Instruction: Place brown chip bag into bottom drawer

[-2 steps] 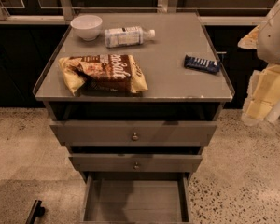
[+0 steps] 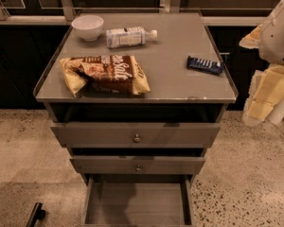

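Observation:
The brown chip bag [image 2: 105,74] lies flat on the left front of the grey cabinet top [image 2: 180,86], dark brown in the middle with pale yellow ends. The bottom drawer [image 2: 137,205] is pulled open under the two upper drawers, and its plain grey inside holds nothing. The white and cream segments of my arm [image 2: 270,65] and gripper show at the right edge, beside the cabinet and well away from the bag. My gripper is open.
A white bowl [image 2: 87,26] and a plastic bottle [image 2: 130,36] lying on its side sit at the back of the top. A dark blue wrapped bar [image 2: 205,64] lies at the right. The upper drawers [image 2: 136,136] are closed. A small black object [image 2: 35,214] lies at the bottom left.

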Controlling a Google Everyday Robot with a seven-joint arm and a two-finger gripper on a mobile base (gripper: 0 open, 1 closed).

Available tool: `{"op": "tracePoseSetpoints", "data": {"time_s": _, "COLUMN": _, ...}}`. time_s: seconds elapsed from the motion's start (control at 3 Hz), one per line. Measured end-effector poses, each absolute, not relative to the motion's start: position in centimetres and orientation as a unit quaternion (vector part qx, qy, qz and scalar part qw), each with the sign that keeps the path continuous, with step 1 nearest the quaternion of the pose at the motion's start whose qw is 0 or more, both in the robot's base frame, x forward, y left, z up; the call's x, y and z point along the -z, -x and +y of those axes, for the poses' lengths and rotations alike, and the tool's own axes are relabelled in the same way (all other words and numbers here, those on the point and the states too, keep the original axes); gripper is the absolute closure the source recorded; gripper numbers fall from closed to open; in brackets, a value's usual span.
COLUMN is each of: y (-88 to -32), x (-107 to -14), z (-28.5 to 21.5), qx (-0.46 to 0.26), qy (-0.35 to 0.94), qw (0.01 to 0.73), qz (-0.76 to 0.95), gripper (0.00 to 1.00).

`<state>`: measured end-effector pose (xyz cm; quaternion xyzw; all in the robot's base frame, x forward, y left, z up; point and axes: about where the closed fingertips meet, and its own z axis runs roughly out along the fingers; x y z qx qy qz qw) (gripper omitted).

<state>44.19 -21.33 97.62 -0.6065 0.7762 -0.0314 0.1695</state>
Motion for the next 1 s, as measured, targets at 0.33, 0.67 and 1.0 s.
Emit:
{"op": "tracePoseSetpoints", "data": {"time_s": 0.33, "y": -47.2, "x": -96.4, "z": -19.4, "qx": -0.010, "qy": 0.623, "qw": 0.216, "qz": 0.751, "gripper": 0.00}}
{"op": "tracePoseSetpoints", "data": {"time_s": 0.67, "y": -52.0, "x": -93.9, "z": -15.4, "qx": -0.078, "qy": 0.632, "qw": 0.262, "qz": 0.725, "gripper": 0.00}}
{"op": "tracePoseSetpoints", "data": {"time_s": 1.0, "y": -56.2, "x": -91.2, "z": -11.2, "qx": -0.137, "qy": 0.639, "qw": 0.283, "qz": 0.702, "gripper": 0.00}}
